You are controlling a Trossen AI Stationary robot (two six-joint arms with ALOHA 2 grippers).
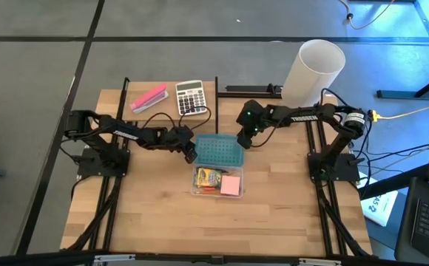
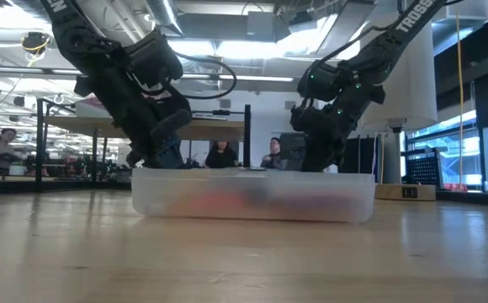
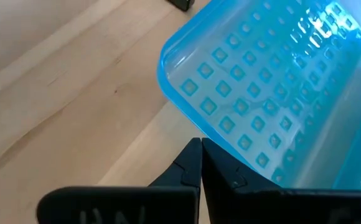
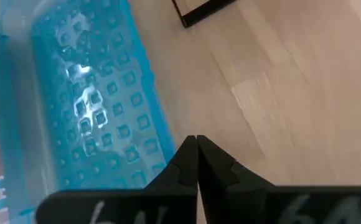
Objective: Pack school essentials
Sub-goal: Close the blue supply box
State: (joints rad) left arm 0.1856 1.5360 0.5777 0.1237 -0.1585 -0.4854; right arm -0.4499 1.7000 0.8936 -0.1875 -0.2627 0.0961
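The clear box [image 1: 218, 182] of school essentials, crayon box [image 1: 208, 177] and pink sticky-note pad [image 1: 231, 185] inside, lies mid-table just beside the blue lid [image 1: 218, 151], flanked by the left gripper [image 1: 190, 154] and right gripper [image 1: 242, 140], both clenched empty.

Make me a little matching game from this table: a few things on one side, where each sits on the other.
Things:
1. blue lid
2. calculator
3. pink stapler
4. clear box

Places:
A. far edge, beside the stapler
B. between the two shut tools
C. nearest the near edge, holding crayons and a pink pad
D. far edge, on the left arm's side

Pairs: 1-B, 2-A, 3-D, 4-C. The left tool and right tool flank the lid.
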